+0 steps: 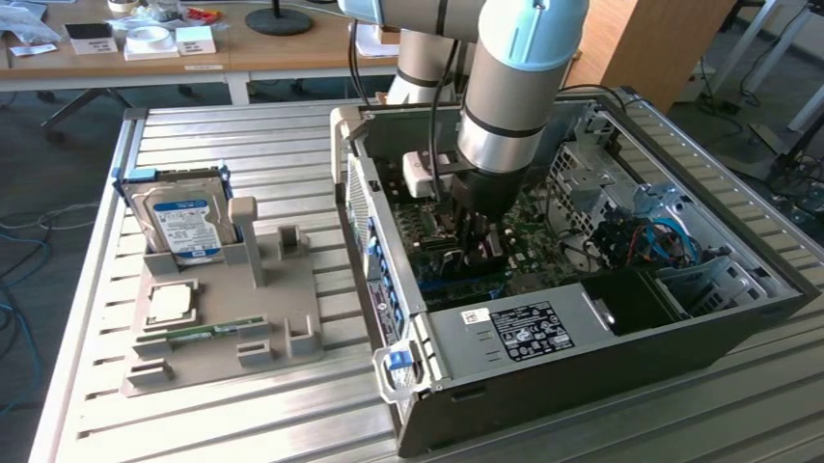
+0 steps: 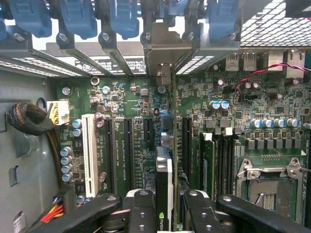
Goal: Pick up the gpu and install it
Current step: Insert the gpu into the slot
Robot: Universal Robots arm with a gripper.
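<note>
The gpu shows edge-on in the wrist view as a thin black card, standing upright over the green motherboard among the black expansion slots. Its silver bracket lies against the case's rear slot openings. My gripper is shut on the card, with one black finger on each side of it. In the exterior view my gripper reaches down into the open computer case, over the motherboard. The card is mostly hidden there behind the fingers.
A grey holder at the exterior view's left carries a silver hard drive, a processor chip and a green memory stick. Inside the case are the power supply, a white slot, blue retention latches and a bundled cable.
</note>
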